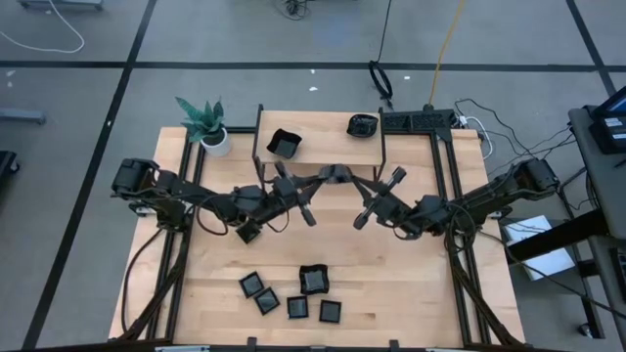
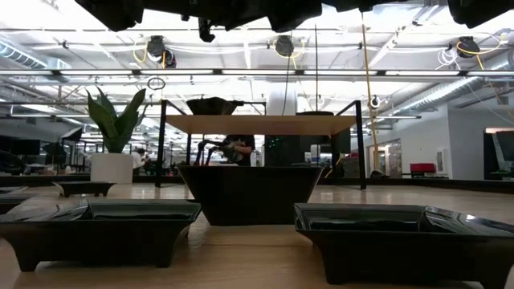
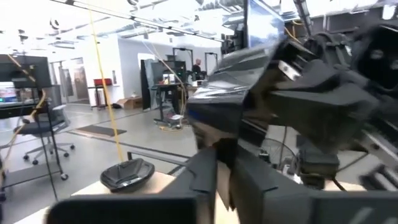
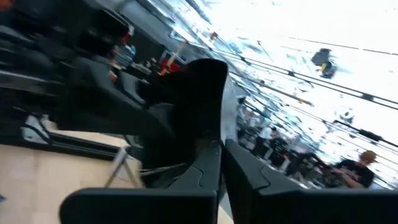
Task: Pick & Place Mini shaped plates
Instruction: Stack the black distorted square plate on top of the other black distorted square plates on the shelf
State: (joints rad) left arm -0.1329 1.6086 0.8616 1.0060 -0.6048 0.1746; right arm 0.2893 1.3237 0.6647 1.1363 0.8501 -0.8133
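Now, left gripper [image 3: 217,165]: fingers drawn narrow, and in my left wrist view they seem to pinch the edge of a dark glossy plate.
Right gripper [image 4: 221,158]: fingers pressed together, with a dark curved piece rising from between them; I read that as the same plate.
Held plate [image 1: 334,174]: in the air between the two grippers, just in front of the raised shelf [image 1: 323,156], at the middle of the table [image 1: 411,284].
Arms: both reach in from their own sides and meet at the centre.
Shelf plates: a square plate [image 1: 285,144] on its left part, a wavy-edged dish [image 1: 362,124] at its far right corner.
Waiting plates: five small plates [image 1: 297,308] in a loose cluster near the table's front edge, well apart from both grippers.
Bystander: the potted plant [image 1: 205,122] at the far left corner, out of the way.
Step in hand: I judge this a hand-over, one plate shared by both grippers, though I cannot tell which way it is going.
Next move calls for: one gripper letting go cleanly while the other keeps its pinch, then a carry that clears the shelf edge.
Risk: the glossy rim could slip if both pull at once.
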